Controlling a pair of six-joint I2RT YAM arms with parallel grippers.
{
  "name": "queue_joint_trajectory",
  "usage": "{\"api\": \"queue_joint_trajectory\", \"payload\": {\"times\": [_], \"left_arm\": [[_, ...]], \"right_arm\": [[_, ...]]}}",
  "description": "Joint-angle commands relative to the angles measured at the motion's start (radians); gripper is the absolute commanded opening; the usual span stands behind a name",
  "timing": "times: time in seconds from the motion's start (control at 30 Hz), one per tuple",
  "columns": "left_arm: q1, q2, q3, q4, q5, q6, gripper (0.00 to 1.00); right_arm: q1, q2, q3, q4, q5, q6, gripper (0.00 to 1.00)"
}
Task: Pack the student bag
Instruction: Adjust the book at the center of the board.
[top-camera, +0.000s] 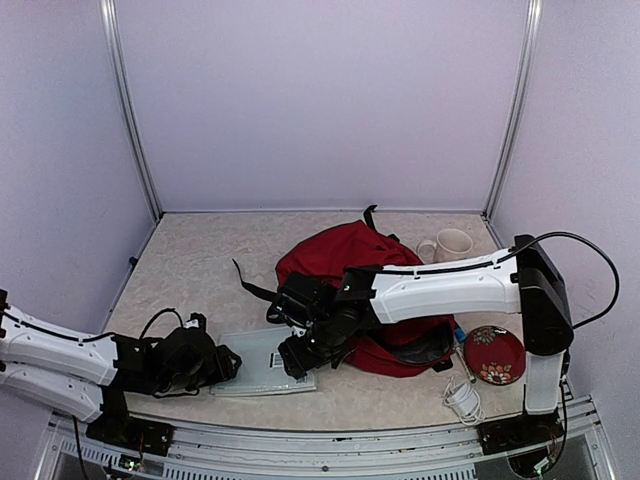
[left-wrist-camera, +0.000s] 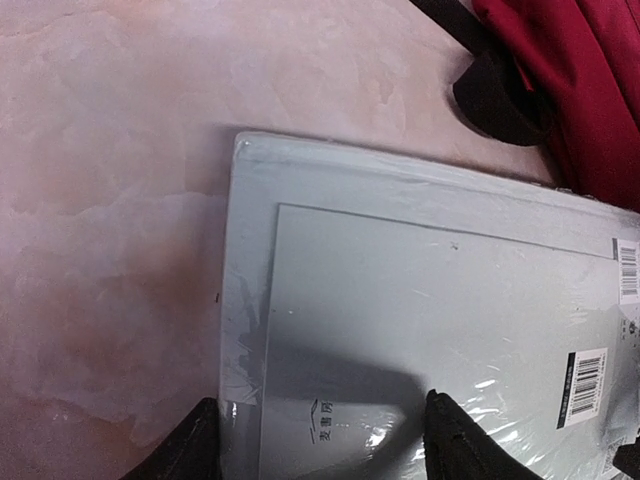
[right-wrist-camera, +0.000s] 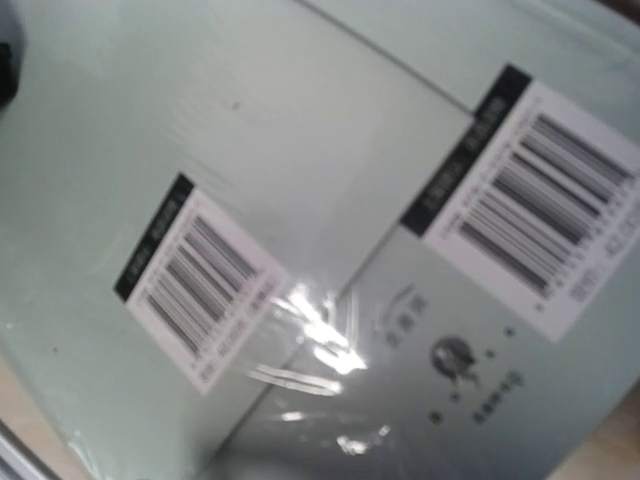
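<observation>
My workplace, a lab test booth, lilac panel walls (top-camera: 320, 100) far, left and right, aluminium corner posts (top-camera: 130, 110), marbled table (top-camera: 190, 260), mounting rail (top-camera: 300, 440) near.

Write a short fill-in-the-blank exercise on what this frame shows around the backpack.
1. The student bag is dark ___ in colour.
2. The shrink-wrapped notebook pack carries two white ___ labels.
3. In the top view, the floral plate lies to the bag's ___.
4. The left gripper has its jaws ___ over the pack's corner.

Missing words: red; barcode; right; open.
</observation>
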Motion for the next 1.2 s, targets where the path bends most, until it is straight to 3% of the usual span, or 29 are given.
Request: {"api": "queue_joint_trajectory", "payload": {"times": [0.0, 0.53, 0.93, 1.17], "left_arm": [[-0.047, 0.088, 0.056, 0.121, 0.290, 0.060, 0.64], [0.021, 0.342, 0.230, 0.194, 0.372, 0.217, 0.65], [0.050, 0.457, 0.228, 0.259, 0.439, 0.189, 0.65], [0.057, 0.448, 0.219, 0.254, 0.428, 0.181, 0.64]], "right_arm": [[0.046, -0.084, 0.091, 0.288, -0.044, -0.056, 0.69], [-0.045, -0.251, -0.131, 0.259, 0.107, -0.009, 0.71], [-0.145, -0.383, -0.455, 0.418, 0.009, 0.119, 0.71], [-0.164, -0.391, -0.464, 0.330, 0.071, 0.138, 0.77]]}}
